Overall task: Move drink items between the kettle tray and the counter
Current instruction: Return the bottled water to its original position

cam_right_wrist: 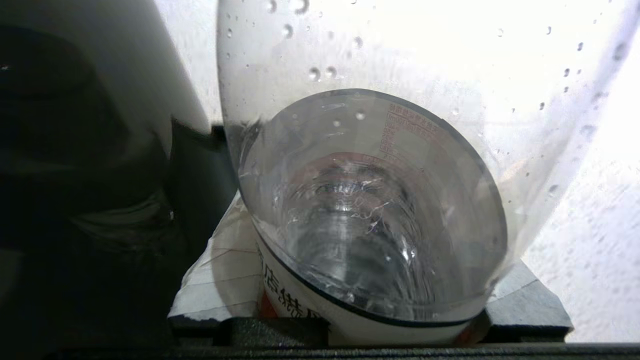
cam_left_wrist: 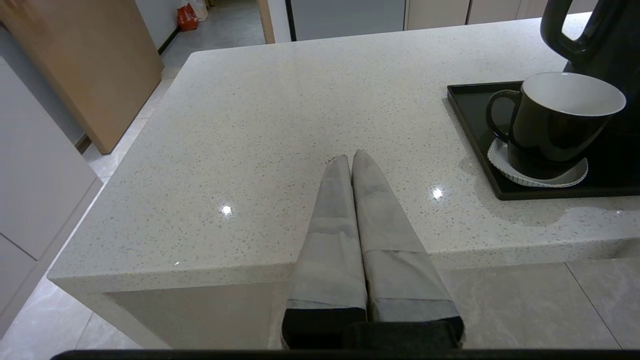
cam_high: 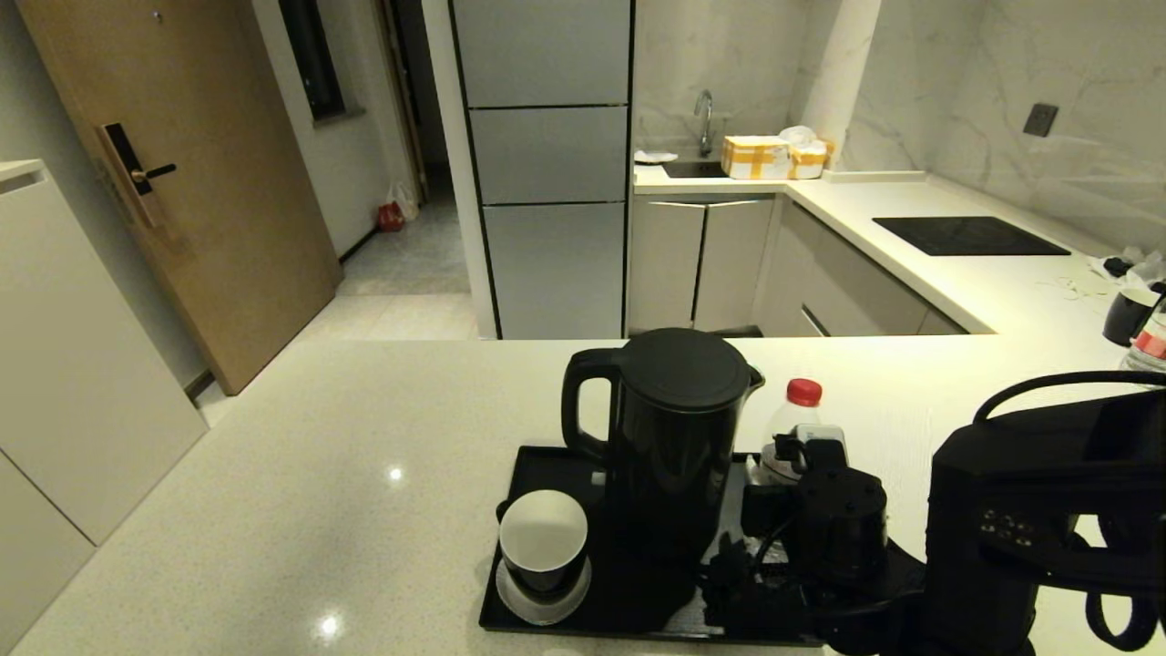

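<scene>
The tall black kettle stands on the black tray, with the black cup on its white saucer at the tray's near left corner. The clear red-capped water bottle stands upright by the tray's right end, its base hidden behind my right arm. My right gripper is shut on the bottle, with one finger against each side, close beside the kettle. My left gripper is shut and empty, over the counter's near edge, left of the tray and cup.
A second black cup and another red-labelled bottle stand at the far right of the counter. A glossy black cooktop lies behind them, with a sink and yellow boxes at the back. Left of the tray is bare worktop.
</scene>
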